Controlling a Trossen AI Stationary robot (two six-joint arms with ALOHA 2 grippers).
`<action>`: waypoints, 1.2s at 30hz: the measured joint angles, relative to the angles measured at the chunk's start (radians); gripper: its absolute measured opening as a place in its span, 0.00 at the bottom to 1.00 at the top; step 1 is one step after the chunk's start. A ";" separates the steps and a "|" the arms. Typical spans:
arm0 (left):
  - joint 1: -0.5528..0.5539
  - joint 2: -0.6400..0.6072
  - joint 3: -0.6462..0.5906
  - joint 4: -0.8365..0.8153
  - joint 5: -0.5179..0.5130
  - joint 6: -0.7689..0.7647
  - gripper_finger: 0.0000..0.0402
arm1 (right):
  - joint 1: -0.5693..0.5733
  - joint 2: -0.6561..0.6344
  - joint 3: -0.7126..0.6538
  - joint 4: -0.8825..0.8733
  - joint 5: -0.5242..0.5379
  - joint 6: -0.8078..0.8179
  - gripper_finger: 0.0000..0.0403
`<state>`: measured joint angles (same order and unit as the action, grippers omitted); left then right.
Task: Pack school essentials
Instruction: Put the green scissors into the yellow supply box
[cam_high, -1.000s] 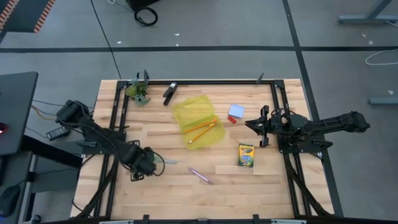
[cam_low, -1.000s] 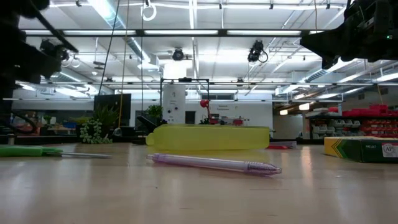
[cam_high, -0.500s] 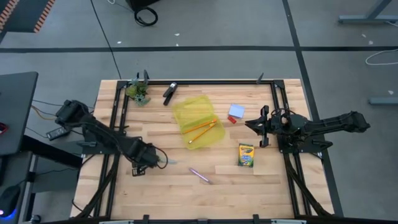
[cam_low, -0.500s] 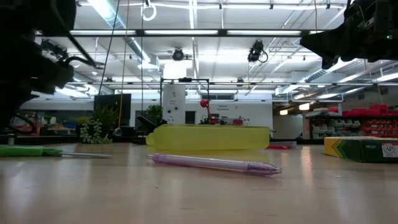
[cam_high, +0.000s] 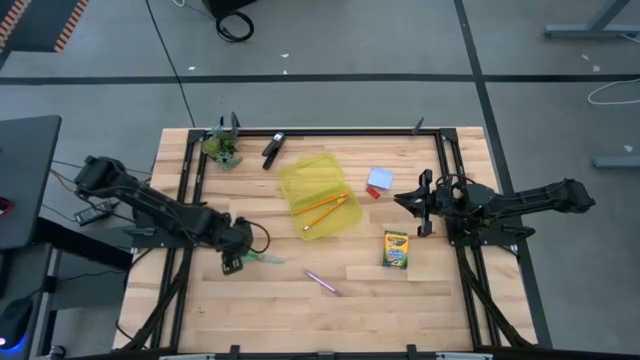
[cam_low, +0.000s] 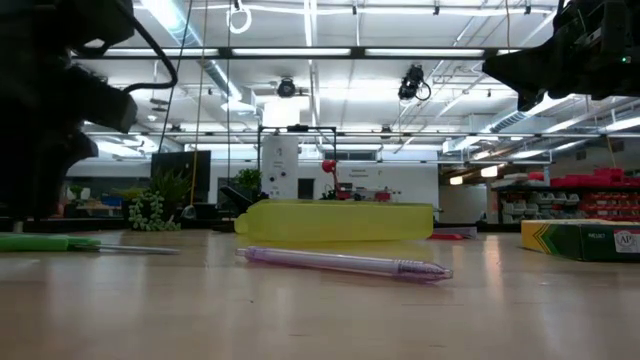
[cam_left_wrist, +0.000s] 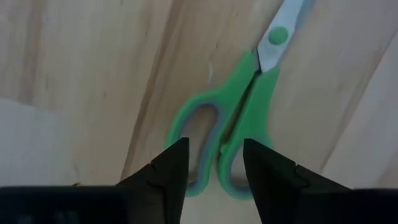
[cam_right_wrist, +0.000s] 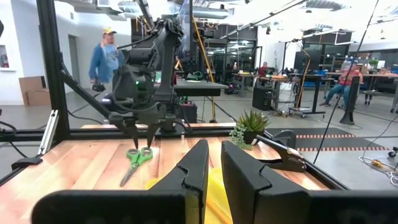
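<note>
In our left wrist view the green-handled scissors (cam_left_wrist: 239, 118) lose their blade tip at the edge. In our low view the crayon box (cam_low: 585, 240) is cropped and the eraser too small to tell.

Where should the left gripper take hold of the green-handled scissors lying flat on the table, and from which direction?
Best at the handle loops, from straight above. The scissors lie flat and closed, so the paired green loops form the thickest part, while the thin blades hug the wood. The left gripper is already poised there, open, its fingers straddling the loops; closing across them should pinch both handles together.
</note>
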<state>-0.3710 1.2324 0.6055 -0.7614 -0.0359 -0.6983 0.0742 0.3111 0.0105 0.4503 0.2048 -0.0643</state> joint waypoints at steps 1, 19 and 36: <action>0.000 0.005 0.000 -0.002 0.001 0.000 0.42 | 0.000 0.000 0.000 0.000 0.000 0.000 0.13; -0.106 0.121 0.000 0.020 0.007 0.014 0.44 | 0.000 0.000 0.000 0.000 0.000 0.000 0.13; -0.111 0.186 0.004 0.037 0.036 -0.032 0.33 | 0.000 0.000 0.000 0.000 0.000 0.000 0.13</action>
<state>-0.4816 1.4181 0.6094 -0.7244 0.0006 -0.7300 0.0742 0.3111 0.0105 0.4506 0.2050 -0.0643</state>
